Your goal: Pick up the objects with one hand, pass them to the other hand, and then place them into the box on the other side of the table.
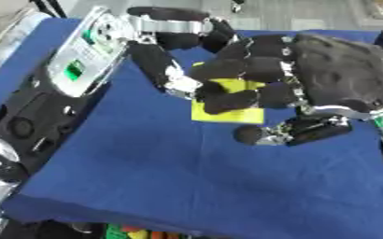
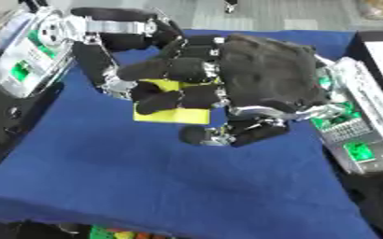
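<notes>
blue cloth [image 1: 187, 177] covers the table. left eye view: the right hand [image 1: 309, 79] curls its fingers over a flat yellow object [image 1: 227, 114] held above mid-table, while the left hand [image 1: 166, 56] bends its fingers down onto the object's left edge. right eye view: the same yellow object shows below both hands' fingers.

— What's under all this?
— A table [image 1: 187, 186] draped in a blue cloth [image 2: 145, 177], its front edge hanging over.
— Anything lying on it?
— Hard to tell; a yellow block [image 1: 227, 114] shows mid-cloth, but whether it touches down is unclear.
</notes>
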Action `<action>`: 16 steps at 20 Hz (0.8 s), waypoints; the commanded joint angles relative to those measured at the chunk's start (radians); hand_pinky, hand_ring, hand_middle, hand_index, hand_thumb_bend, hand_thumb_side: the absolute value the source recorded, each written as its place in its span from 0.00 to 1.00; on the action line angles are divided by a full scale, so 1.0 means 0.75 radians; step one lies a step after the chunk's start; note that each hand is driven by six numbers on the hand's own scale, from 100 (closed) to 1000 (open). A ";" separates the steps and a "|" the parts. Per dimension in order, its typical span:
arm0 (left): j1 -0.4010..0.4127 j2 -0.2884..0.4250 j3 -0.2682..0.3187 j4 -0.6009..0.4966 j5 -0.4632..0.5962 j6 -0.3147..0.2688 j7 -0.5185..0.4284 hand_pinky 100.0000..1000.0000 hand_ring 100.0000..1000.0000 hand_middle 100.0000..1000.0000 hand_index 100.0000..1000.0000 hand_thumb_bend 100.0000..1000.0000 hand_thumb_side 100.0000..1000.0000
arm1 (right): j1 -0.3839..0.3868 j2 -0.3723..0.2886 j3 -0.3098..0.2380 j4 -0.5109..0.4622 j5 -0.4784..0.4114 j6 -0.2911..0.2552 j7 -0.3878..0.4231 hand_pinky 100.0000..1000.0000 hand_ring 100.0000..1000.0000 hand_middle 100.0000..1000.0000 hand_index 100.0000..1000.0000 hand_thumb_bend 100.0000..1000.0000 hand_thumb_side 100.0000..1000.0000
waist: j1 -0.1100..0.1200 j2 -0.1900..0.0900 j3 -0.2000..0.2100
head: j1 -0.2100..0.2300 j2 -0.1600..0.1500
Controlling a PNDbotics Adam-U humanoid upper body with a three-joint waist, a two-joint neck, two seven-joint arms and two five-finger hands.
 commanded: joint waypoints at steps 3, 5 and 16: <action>-0.017 0.021 0.009 -0.046 0.030 0.021 0.000 0.70 0.46 0.37 0.57 0.00 0.54 | -0.016 -0.004 -0.013 -0.012 0.070 -0.040 -0.026 0.73 0.79 0.96 0.83 0.23 0.00 | 0.001 -0.033 0.002 | -0.003 0.005; -0.017 0.022 0.007 -0.049 0.030 0.025 0.000 0.70 0.46 0.38 0.57 0.00 0.54 | -0.016 -0.004 -0.014 -0.015 0.097 -0.031 -0.065 0.70 0.75 0.94 0.82 0.22 0.00 | 0.000 -0.033 0.003 | -0.004 0.005; -0.013 0.025 -0.002 -0.040 0.019 0.032 0.000 0.71 0.49 0.43 0.62 0.00 0.61 | -0.015 0.000 0.001 0.015 0.227 -0.008 -0.321 0.57 0.56 0.85 0.77 0.04 0.00 | -0.003 -0.034 0.006 | -0.007 0.009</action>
